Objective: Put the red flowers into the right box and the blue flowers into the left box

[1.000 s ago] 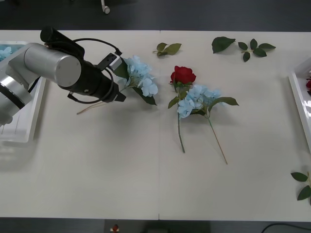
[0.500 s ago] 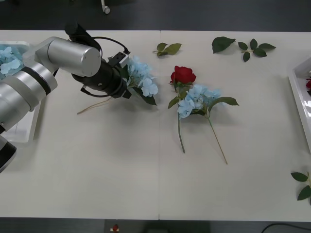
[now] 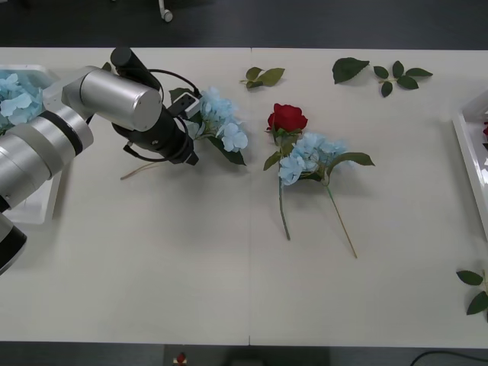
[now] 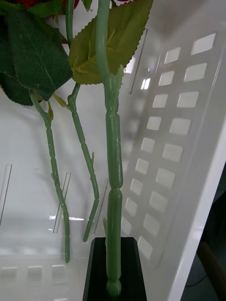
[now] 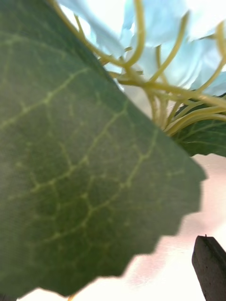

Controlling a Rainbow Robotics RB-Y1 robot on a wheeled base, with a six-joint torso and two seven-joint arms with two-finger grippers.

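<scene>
From the front, the left gripper [image 3: 185,152] is low over the table [image 3: 229,267], at the stem of a blue flower [image 3: 221,122] that lies left of centre, its bare stem end poking out toward the left; whether its fingers are apart or together I cannot tell here. Right of centre lie a red flower [image 3: 287,117] and a second blue flower [image 3: 309,156], the blue cluster touching the rose's stem just below its bloom, both stems running toward the near edge. More blue blooms [image 3: 17,93] lie in the left box [image 3: 34,210] at the table's left edge; the right box [image 3: 469,152] shows partly at the right edge. Loose leaf sprigs [image 3: 381,74] lie along the far side and another sprig [image 3: 476,290] at the near right. In the right wrist view, a black finger [image 4: 115,268] lies under a thick green stem [image 4: 113,178] above the white box floor [image 4: 28,155], with two thinner stems [image 4: 84,155] beside it; if the claw is clamped on it I cannot tell. In the left wrist view, a large dark leaf [image 5: 80,155] sits close, pale petals and yellowish stalks [image 5: 160,70] beyond, and one black fingertip [image 5: 212,268] at the corner, apart from the leaf
</scene>
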